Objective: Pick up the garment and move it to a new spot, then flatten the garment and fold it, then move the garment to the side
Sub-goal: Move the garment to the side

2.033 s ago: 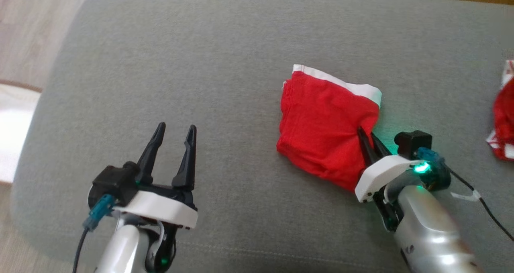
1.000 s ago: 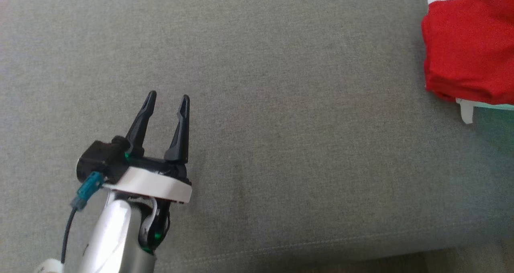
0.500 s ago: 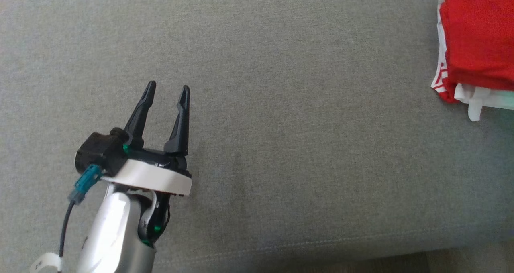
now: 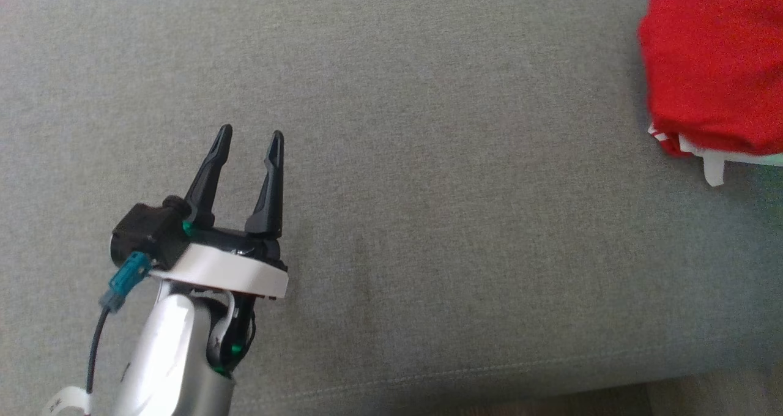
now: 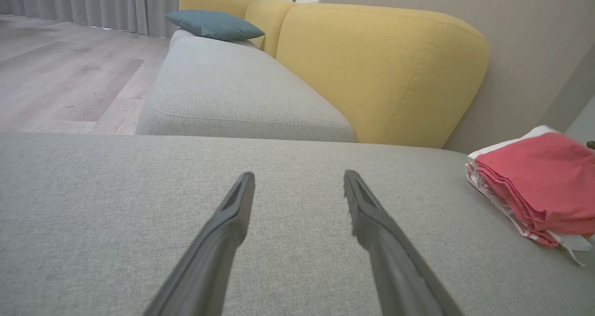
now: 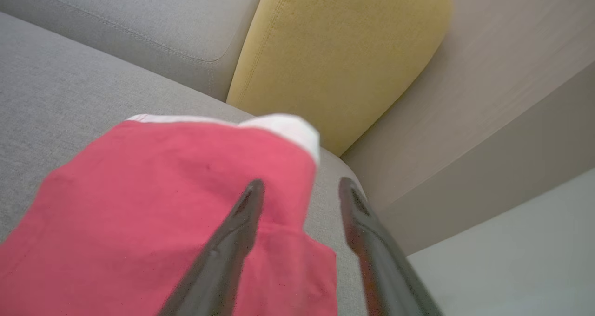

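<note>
The garment [image 4: 716, 73] is folded red cloth with a white band, lying at the right end of the grey seat cushion [image 4: 428, 220] on top of another red-and-white cloth [image 4: 664, 137]. In the left wrist view the garment [image 5: 539, 176] tops that small pile at the far right. My right gripper [image 6: 301, 186] hovers over the garment's [image 6: 176, 190] right edge, jaws apart, gripping nothing. My left gripper [image 4: 251, 132] stands open and empty over bare cushion at the lower left, far from the pile; its fingers [image 5: 232, 213] point along the seat.
A yellow backrest [image 5: 372, 65] rises behind the cushion, close behind the pile [image 6: 334, 51]. A blue pillow [image 5: 214, 24] lies on a farther grey seat. Wooden floor [image 5: 60, 74] is to the left. The cushion's front seam [image 4: 428, 373] runs along the bottom.
The head view swung right, then the garment, held by my shut right gripper two seconds ago, came to rest on the pile at the right. The right jaws have opened. My left gripper stayed open.
</note>
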You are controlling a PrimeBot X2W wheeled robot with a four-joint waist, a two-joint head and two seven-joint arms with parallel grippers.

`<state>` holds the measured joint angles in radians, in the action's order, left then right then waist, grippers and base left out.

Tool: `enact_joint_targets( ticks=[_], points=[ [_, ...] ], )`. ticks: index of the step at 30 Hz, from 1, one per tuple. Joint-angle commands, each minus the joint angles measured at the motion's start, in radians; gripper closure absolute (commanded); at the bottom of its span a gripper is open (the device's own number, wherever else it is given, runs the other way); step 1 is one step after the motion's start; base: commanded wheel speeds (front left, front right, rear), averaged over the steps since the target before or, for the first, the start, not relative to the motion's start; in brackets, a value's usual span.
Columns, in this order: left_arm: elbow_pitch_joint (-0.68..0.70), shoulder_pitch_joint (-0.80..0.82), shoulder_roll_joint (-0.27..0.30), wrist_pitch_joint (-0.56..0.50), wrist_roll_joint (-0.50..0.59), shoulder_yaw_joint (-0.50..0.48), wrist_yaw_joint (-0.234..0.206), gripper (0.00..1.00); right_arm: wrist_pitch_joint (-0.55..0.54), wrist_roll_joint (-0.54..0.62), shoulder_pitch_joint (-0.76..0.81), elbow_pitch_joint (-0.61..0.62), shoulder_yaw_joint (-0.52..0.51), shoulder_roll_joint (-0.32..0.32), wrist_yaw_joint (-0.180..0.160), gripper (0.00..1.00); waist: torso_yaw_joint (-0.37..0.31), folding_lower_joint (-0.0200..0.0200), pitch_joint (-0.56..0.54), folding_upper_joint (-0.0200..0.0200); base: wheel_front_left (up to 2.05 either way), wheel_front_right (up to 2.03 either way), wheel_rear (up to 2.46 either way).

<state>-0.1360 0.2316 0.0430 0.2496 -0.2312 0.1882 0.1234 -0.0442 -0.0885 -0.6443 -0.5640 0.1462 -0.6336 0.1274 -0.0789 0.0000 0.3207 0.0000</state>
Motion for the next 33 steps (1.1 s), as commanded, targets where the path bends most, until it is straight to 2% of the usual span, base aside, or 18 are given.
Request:
enact_joint_targets(
  ticks=[1, 8, 12, 20, 28, 33],
  points=[
    [0.027, 0.011, 0.007, 0.012, 0.004, -0.030, 0.003, 0.00, 0.005, -0.009, 0.020, 0.031, -0.012, -0.015, 0.003, 0.00, -0.001, 0.0000, -0.001, 0.0000, 0.00, 0.00, 0.00],
    [0.019, 0.010, 0.007, 0.012, 0.002, -0.025, 0.004, 0.00, 0.022, 0.005, 0.022, 0.059, -0.043, 0.009, 0.003, 0.00, 0.000, 0.0000, -0.012, 0.0000, 0.00, 0.00, 0.00],
    [0.018, 0.005, 0.007, 0.012, -0.001, -0.030, 0.005, 0.00, 0.052, 0.005, 0.021, 0.098, -0.062, 0.063, 0.003, 0.00, 0.003, 0.0000, -0.032, 0.0000, 0.00, 0.00, 0.00],
    [0.027, -0.019, 0.007, 0.012, -0.008, -0.048, -0.001, 0.00, 0.117, -0.030, 0.072, 0.199, -0.066, 0.270, 0.003, 0.00, 0.015, 0.0000, -0.105, 0.0000, 0.00, 0.00, 0.00],
    [0.036, -0.061, 0.007, 0.012, -0.018, -0.057, -0.014, 0.00, 0.205, -0.024, 0.227, 0.263, -0.073, 0.494, 0.003, 0.00, 0.045, 0.0000, -0.191, 0.0000, 0.00, 0.00, 0.00],
    [0.042, -0.104, 0.007, 0.012, -0.023, -0.060, -0.025, 0.00, 0.251, -0.016, 0.343, 0.274, -0.068, 0.568, 0.003, 0.00, 0.059, 0.0000, -0.239, 0.0000, 0.00, 0.00, 0.00]
  ],
)
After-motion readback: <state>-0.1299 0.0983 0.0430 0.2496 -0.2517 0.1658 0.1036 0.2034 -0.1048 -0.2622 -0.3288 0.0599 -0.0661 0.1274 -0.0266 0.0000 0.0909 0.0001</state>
